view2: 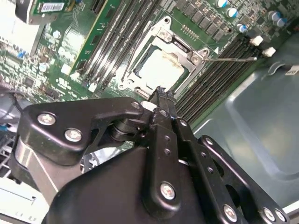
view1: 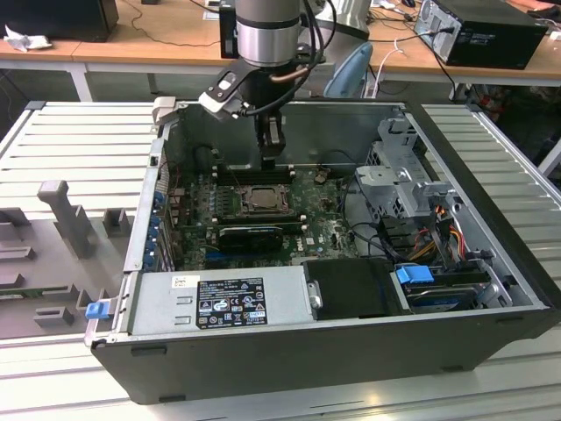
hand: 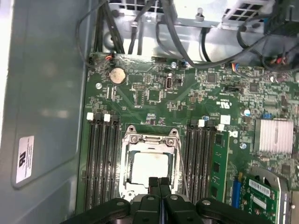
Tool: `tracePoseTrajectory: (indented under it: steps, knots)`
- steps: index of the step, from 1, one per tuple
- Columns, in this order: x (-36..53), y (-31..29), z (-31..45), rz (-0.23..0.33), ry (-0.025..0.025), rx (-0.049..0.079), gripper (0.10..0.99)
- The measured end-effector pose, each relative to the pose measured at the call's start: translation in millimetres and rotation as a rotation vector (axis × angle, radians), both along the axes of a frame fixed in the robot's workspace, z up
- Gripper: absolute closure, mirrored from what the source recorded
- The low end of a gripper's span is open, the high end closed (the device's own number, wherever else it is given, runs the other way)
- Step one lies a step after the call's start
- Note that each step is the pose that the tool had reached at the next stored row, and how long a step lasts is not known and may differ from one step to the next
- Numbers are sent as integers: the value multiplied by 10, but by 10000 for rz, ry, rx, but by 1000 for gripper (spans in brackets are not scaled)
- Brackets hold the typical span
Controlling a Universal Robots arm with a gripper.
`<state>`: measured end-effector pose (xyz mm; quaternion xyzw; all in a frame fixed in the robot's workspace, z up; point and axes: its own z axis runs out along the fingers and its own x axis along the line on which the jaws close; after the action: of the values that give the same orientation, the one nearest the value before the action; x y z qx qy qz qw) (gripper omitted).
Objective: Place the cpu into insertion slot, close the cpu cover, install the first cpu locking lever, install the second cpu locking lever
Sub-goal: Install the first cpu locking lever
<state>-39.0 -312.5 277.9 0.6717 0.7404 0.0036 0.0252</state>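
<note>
We count one cpu (hand: 149, 167), a flat pale square with a dull metal face, seated in the one insertion slot (view1: 261, 200). One cpu cover (hand: 150, 139), a thin silvery frame with a wide window, lies flat around it. One pincer (hand: 159, 183), its two black fingers pressed together on nothing, hangs close over the slot's rim. One thin wire lever (view2: 231, 59) juts from the slot's corner. Two banks of long black memory slots (hand: 100, 163) flank it.

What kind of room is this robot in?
Probably a robotics lab or workshop: a robot arm reaches into an open computer case on a ribbed metal table, and wooden desks with another computer stand behind.
</note>
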Motion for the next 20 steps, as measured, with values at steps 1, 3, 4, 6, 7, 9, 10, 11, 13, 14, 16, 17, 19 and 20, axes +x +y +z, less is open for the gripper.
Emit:
tracePoseTrajectory:
  steps: [1, 3, 4, 6, 7, 9, 10, 11, 13, 14, 16, 17, 19, 20]
  knots:
    - [0, 0, 0, 233, 0, 0, 980]
    - [0, 0, 0, 540, 0, 0, 980]
    - [0, 0, -1, 678, -1, -2, 980]
    - [0, 0, 0, 915, 0, -8, 980]
    - [0, 0, 0, 1008, 0, -9, 980]
    - [0, 0, 0, 1169, -1, -10, 980]
    - [0, 0, 0, 1222, -1, -10, 980]
    - [0, 0, 0, 1318, 0, -9, 980]
    - [0, 0, 0, 1413, -1, -10, 980]
    - [0, 0, 0, 1457, 0, -10, 980]
    - [0, 0, 0, 1666, -1, -10, 980]
    - [0, 0, 0, 1807, -1, -10, 980]
    - [0, 0, 0, 1960, -1, -10, 980]
    - [0, 0, 0, 2104, -1, -10, 980]
